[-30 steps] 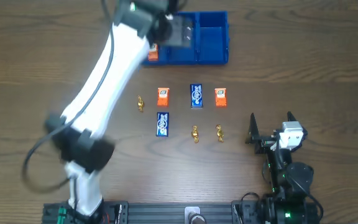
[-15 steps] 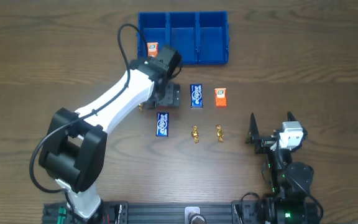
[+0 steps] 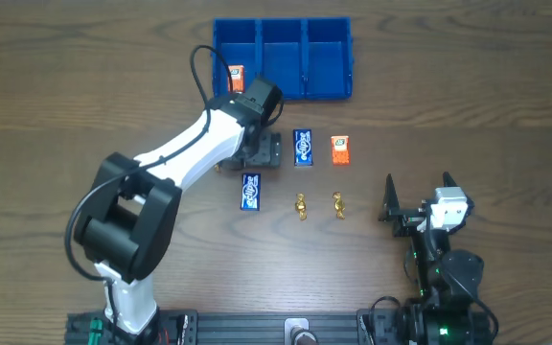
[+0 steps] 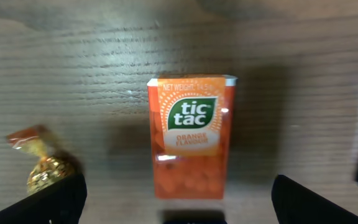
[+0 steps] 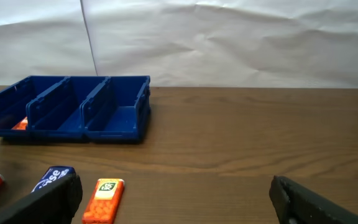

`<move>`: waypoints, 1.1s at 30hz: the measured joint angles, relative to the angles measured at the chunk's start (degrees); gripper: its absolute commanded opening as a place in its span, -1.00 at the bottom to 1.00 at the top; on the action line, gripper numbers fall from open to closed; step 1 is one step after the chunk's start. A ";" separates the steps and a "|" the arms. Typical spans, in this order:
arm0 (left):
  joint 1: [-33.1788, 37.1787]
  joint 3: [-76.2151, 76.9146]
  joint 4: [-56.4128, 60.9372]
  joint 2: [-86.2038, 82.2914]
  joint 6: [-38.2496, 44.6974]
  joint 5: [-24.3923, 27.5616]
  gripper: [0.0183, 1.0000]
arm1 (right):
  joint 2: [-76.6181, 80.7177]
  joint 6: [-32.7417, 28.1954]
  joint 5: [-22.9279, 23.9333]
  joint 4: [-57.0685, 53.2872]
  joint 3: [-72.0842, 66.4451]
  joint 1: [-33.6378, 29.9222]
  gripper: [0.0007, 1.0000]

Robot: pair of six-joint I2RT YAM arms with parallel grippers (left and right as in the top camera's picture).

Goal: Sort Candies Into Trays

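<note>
Three compartments side by side in the blue tray (image 3: 329, 91), set close to the far edge of the tabletop (image 3: 506, 105), about midway along it. In the compartment at the left end, a first orange box (image 3: 236, 78), lying flat.

Left tool (image 4: 179, 208) low over the middle of the tabletop, just on the near side of the tray. Gapes wide, fingers (image 4: 48, 199) out to either side of a second orange box (image 4: 192, 137) and touching neither long side. Grips nothing. Flat on the wood and label up, directly between those fingers.

In the same row: toward the left edge and just beside that box, a gold candy (image 4: 42, 171) in a twisted wrapper. Toward the right edge, a blue pack (image 3: 302, 147), then a third orange box (image 3: 340, 149), each apart from the next.

Closer to the near edge, another row: a second blue pack (image 3: 251, 191), then a second gold candy (image 3: 301, 206) and a third gold candy (image 3: 338, 204), none touching.

Right tool (image 3: 418, 192) toward the near right corner of the tabletop, well apart from the candies. Stands wide too, nothing between its fingers.
</note>
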 measured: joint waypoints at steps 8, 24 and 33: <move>0.00 0.83 0.46 1.81 -0.07 0.48 0.73 | 0.00 0.00 0.00 0.00 0.00 0.00 1.00; 0.02 1.29 2.60 3.26 -0.35 1.97 -0.19 | 0.00 0.00 0.00 0.00 0.00 0.00 1.00; 0.02 1.55 2.29 3.26 -0.46 2.60 -0.32 | 0.00 0.00 0.00 0.00 0.00 0.00 1.00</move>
